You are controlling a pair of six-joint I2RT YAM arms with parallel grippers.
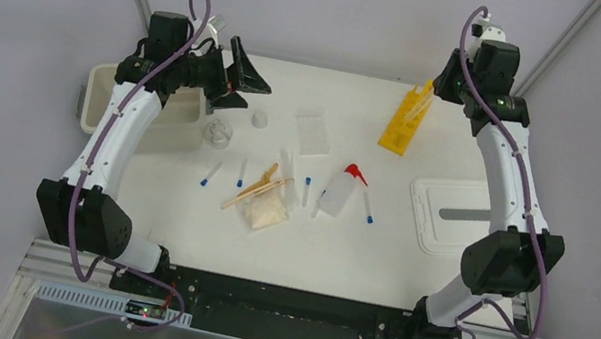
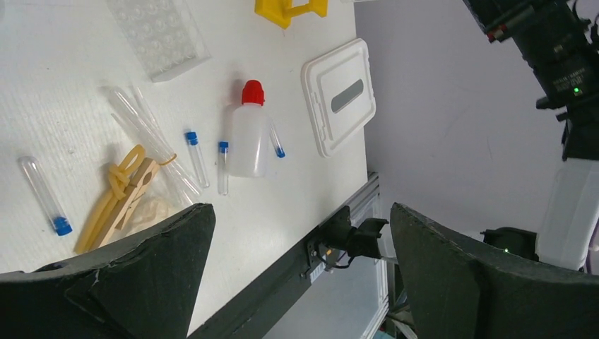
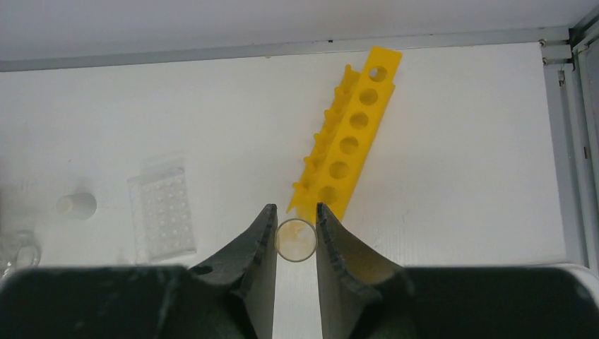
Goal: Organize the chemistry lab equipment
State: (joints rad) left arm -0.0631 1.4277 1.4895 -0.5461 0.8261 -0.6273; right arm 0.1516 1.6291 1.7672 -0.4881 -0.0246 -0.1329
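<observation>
My right gripper (image 3: 296,208) is shut on a clear tube (image 3: 296,240), seen end-on just above the near end of the yellow holed rack (image 3: 353,134). From above, this gripper (image 1: 439,84) sits over the rack (image 1: 405,121) at the back right. My left gripper (image 1: 252,92) is open and empty, raised near the clear beaker (image 1: 219,131). Its wide-open fingers (image 2: 141,268) frame the table edge. Blue-capped tubes (image 1: 209,174) (image 1: 368,208) lie around the squeeze bottle (image 1: 340,190) with its red nozzle. Wooden sticks (image 1: 256,188) rest on the beige packet (image 1: 264,212).
The cream bin (image 1: 95,96) stands at the left edge under the left arm. Its white lid (image 1: 456,218) lies at the right. A clear well plate (image 1: 314,132) and a small white cap (image 1: 260,118) sit at the back middle.
</observation>
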